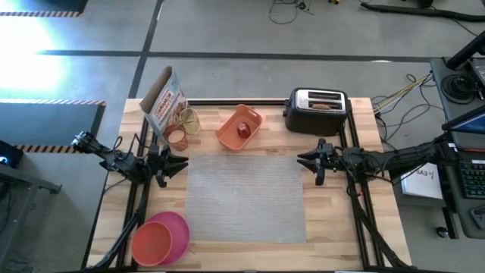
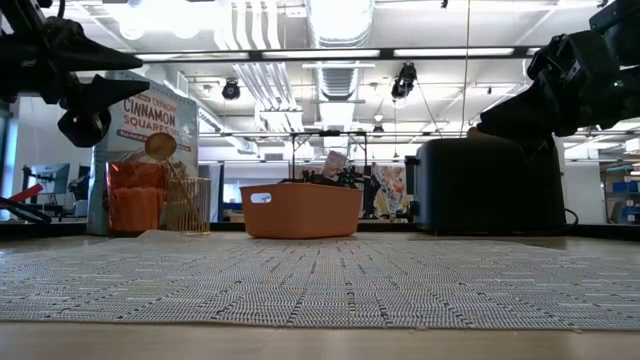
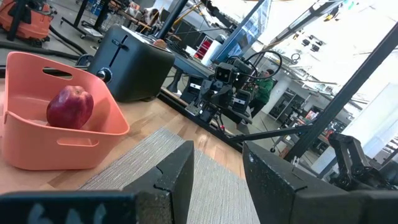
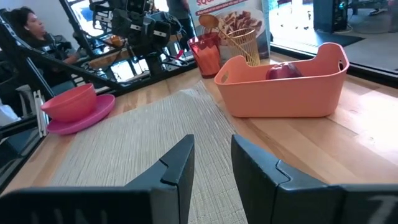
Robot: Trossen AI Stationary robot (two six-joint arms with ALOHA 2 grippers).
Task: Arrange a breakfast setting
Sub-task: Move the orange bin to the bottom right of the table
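We list: grey mat [image 1: 246, 199] at table centre, bare. Left gripper [image 1: 177, 164] at its left edge, right gripper [image 1: 309, 160] at its right edge; both part-open, holding nothing. Apple [image 1: 242, 129] in the orange tray [image 1: 229, 134] beyond; bowl [image 1: 152, 243] on plate [image 1: 179, 226] at the near-left corner.

Robotics lab; exposed ceiling ducts [image 2: 335, 40], workstations, cables [image 1: 394, 95]
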